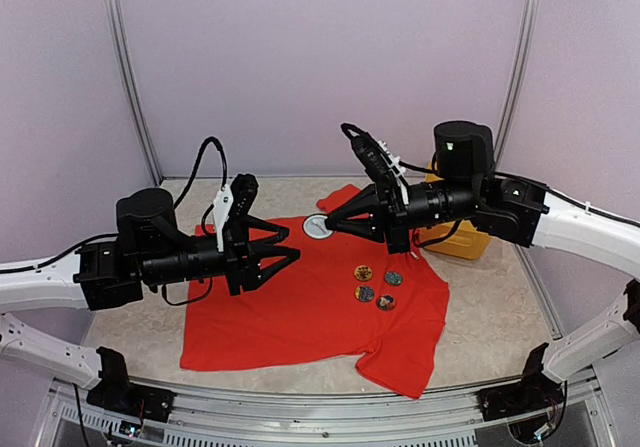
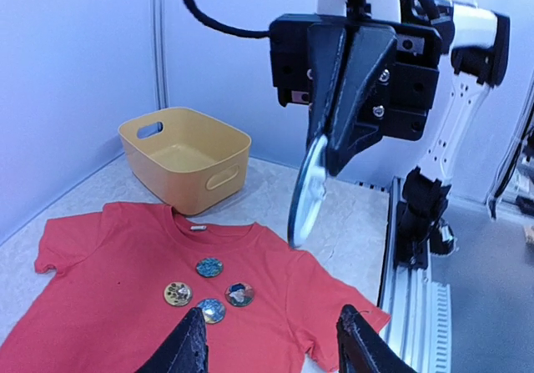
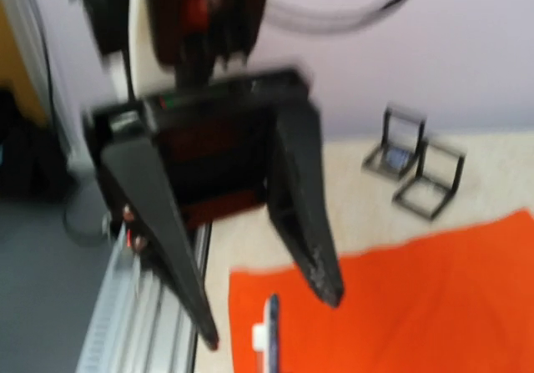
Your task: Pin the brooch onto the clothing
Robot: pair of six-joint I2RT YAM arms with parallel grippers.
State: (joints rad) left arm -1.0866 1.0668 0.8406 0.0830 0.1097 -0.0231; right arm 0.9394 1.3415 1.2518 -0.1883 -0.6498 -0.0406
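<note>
The clothing, a red T-shirt (image 1: 290,312), lies flat on the table with several round brooches (image 1: 376,287) lying on its chest. My right gripper (image 1: 328,227) hovers above the shirt, shut on a white-backed round brooch (image 1: 316,226). The left wrist view shows that brooch (image 2: 307,191) edge-on, pinched between the right gripper's tips. In the right wrist view the brooch (image 3: 271,340) sits at the bottom edge. My left gripper (image 1: 290,257) faces it from the left, just apart. It stands open and empty (image 2: 275,348) above the T-shirt (image 2: 125,306).
A yellow plastic basket (image 1: 458,239) stands behind the shirt's collar, at the back right (image 2: 185,158). Two small black frame stands (image 3: 413,160) sit on the table beyond the shirt. A metal rail (image 2: 409,281) runs along the table edge.
</note>
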